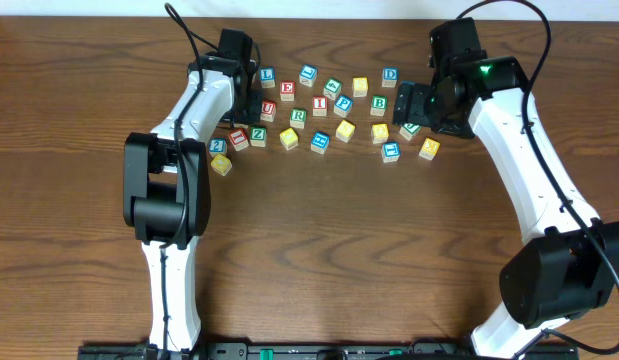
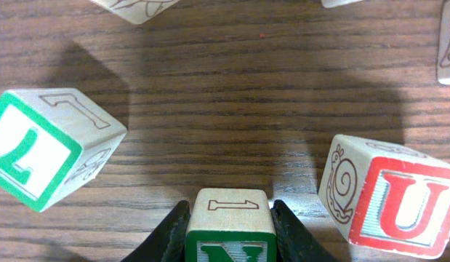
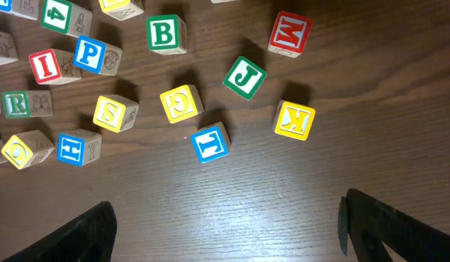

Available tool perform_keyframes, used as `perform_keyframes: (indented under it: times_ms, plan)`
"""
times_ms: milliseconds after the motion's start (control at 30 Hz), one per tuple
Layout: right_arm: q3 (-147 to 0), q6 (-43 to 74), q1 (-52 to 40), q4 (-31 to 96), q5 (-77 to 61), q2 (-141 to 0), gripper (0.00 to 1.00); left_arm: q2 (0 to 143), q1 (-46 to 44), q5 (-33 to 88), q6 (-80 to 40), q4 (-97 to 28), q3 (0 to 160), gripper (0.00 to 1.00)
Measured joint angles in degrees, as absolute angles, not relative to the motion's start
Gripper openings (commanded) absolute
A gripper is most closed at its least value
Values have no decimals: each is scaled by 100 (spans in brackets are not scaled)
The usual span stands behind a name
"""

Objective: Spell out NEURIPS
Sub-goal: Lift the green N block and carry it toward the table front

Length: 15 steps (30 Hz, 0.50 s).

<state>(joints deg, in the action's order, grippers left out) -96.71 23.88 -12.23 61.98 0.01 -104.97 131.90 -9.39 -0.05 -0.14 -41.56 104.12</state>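
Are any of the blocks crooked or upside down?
Yes. In the right wrist view the blue T cube reads upside down, while the yellow K cube and green B cube read upright. The green J cube sits turned at an angle. Nothing looks spilled or broken.

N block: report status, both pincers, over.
Left pincer shut on N block. Right pincer open, empty. U block close beside it, apart; L block on the other side, apart.
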Motion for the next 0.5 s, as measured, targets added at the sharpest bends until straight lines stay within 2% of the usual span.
perform_keyframes:
  times_ms: [300, 500]
  plan:
    - [-9671, 2388, -1223, 6198, 27, -10497, 96, 13126, -939, -14, -3, -4206, 10412, 21]
    - [-9671, 2386, -1223, 6198, 117, -10497, 96, 12014, -939, -14, -318, -4598, 10412, 14]
